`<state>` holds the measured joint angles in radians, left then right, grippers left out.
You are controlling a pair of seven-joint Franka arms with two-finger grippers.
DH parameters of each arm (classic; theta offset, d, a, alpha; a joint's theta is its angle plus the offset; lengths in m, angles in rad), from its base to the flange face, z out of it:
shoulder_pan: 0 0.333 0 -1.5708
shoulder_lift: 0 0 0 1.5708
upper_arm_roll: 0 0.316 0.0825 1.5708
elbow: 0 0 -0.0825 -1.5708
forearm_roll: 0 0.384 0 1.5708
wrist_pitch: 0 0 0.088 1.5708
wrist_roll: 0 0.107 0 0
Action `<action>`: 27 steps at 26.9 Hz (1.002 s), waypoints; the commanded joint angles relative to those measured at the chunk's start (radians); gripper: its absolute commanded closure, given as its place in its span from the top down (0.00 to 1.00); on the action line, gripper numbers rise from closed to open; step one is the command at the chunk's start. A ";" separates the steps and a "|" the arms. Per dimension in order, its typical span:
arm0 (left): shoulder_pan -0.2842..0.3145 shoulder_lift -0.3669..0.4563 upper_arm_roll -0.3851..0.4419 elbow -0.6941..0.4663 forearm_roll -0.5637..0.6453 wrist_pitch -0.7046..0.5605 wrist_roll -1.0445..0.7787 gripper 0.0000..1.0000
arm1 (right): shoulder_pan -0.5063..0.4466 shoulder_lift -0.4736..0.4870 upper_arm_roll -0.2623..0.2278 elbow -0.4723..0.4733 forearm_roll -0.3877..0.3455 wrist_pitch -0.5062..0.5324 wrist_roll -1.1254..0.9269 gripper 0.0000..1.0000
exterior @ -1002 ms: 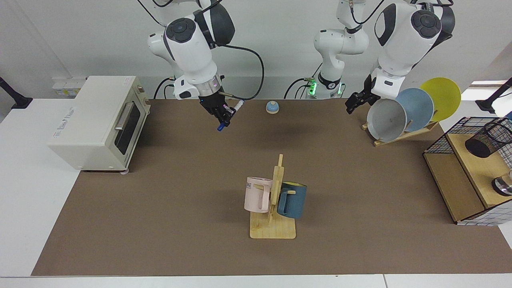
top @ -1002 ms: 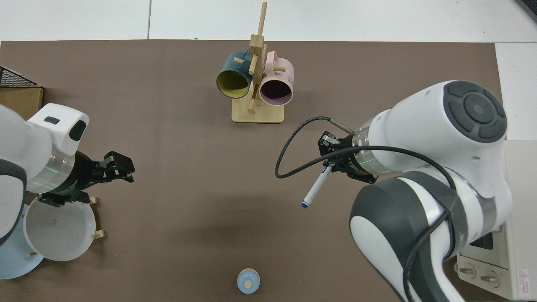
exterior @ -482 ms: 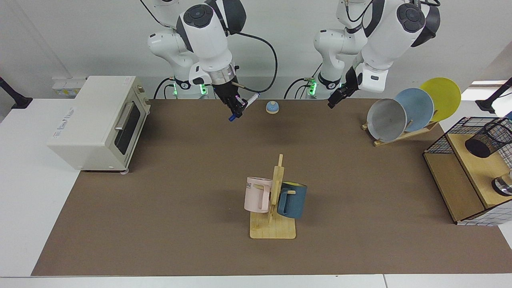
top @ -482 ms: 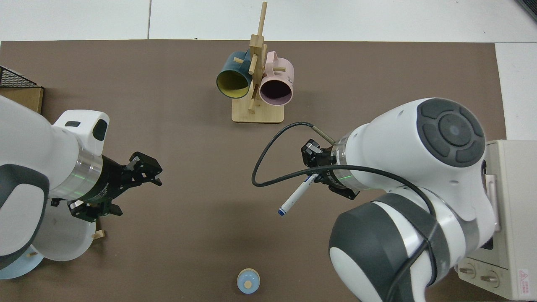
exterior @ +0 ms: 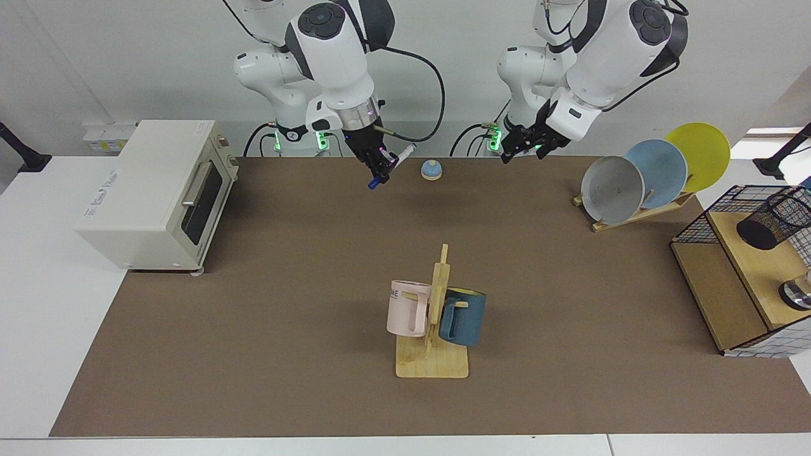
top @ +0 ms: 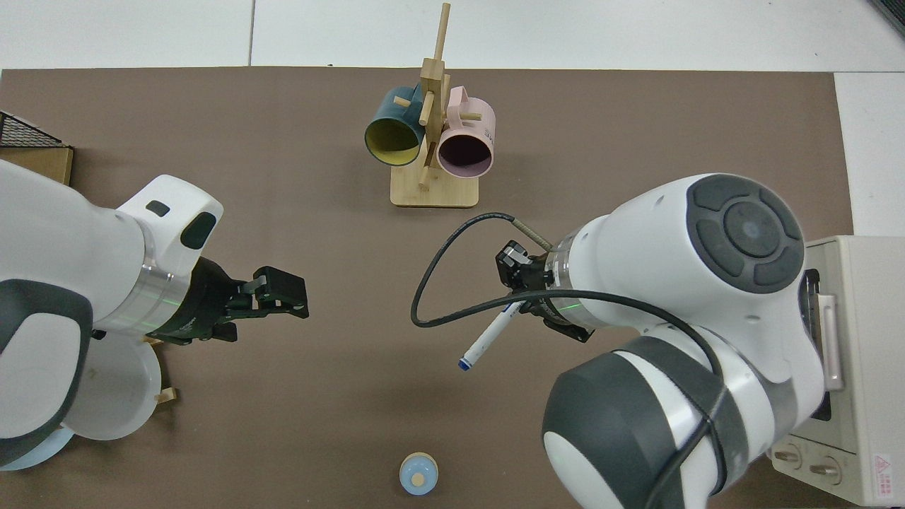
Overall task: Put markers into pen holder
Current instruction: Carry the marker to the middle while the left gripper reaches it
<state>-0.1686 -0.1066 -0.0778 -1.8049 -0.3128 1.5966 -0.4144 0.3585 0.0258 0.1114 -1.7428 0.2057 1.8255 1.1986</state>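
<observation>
My right gripper hangs above the back of the table, shut on a slim white marker that slants down with its dark blue cap lowest. From above, the marker sticks out of that gripper toward the blue-capped end. My left gripper floats open and empty at the back, right of the small dome; it shows in the top view pointing toward the marker, a wide gap apart. The black mesh pen holder leans tilted on the wooden shelf at the far right.
A wooden mug rack with a pink mug and a dark blue mug stands mid-table. A toaster oven sits at the view's left, a plate rack and a wire basket frame at its right. A small blue dome is at the back.
My right gripper carried the marker toward the table's middle. My left gripper swung away from the plate rack toward the middle as well, narrowing the gap between the two.
</observation>
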 commanded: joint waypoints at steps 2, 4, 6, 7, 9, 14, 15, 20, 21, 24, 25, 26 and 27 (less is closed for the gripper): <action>-0.012 0.001 -0.027 0.025 -0.008 0.117 0.129 1.00 | -0.009 -0.007 0.011 0.000 0.041 0.004 0.021 0.00; -0.002 0.005 -0.027 0.068 0.011 0.141 0.129 1.00 | -0.009 -0.007 0.011 0.000 0.043 0.006 0.021 0.00; 0.000 0.004 -0.030 0.076 0.020 0.144 0.131 1.00 | -0.009 -0.007 0.011 0.000 0.043 0.005 0.021 0.00; 0.000 0.001 -0.031 0.078 0.020 0.146 0.131 1.00 | -0.009 -0.007 0.011 0.000 0.043 0.006 0.022 0.00; 0.007 0.001 -0.030 0.084 0.015 0.152 0.131 1.00 | -0.009 -0.007 0.011 0.000 0.043 0.006 0.022 0.00; -0.008 -0.008 -0.043 0.082 0.020 0.129 0.230 1.00 | -0.009 -0.004 0.011 0.000 0.063 0.006 0.024 0.00; -0.008 -0.008 -0.050 0.081 0.018 0.126 0.300 1.00 | -0.009 -0.004 0.011 0.003 0.079 0.008 0.027 0.00; -0.019 -0.019 -0.071 0.079 0.017 0.075 0.577 1.00 | -0.007 0.008 0.011 0.032 0.101 0.011 0.062 0.00; -0.020 -0.021 -0.076 0.079 0.017 0.071 0.632 1.00 | -0.007 0.008 0.013 0.032 0.103 0.017 0.070 0.00; -0.022 -0.021 -0.089 0.078 0.006 0.054 0.759 1.00 | -0.007 0.008 0.019 0.034 0.119 0.035 0.101 0.00; -0.022 -0.021 -0.100 0.078 0.006 0.048 0.805 1.00 | -0.007 0.008 0.022 0.034 0.127 0.037 0.111 0.00; -0.022 -0.021 -0.109 0.078 0.005 0.049 0.844 1.00 | -0.006 0.008 0.028 0.034 0.133 0.037 0.121 0.00; -0.022 -0.021 -0.118 0.078 0.001 0.055 0.870 1.00 | -0.003 0.008 0.034 0.035 0.135 0.038 0.128 0.00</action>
<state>-0.1783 -0.1108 -0.1736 -1.7217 -0.3110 1.6693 0.2948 0.3587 0.0258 0.1185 -1.7222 0.3057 1.8444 1.2676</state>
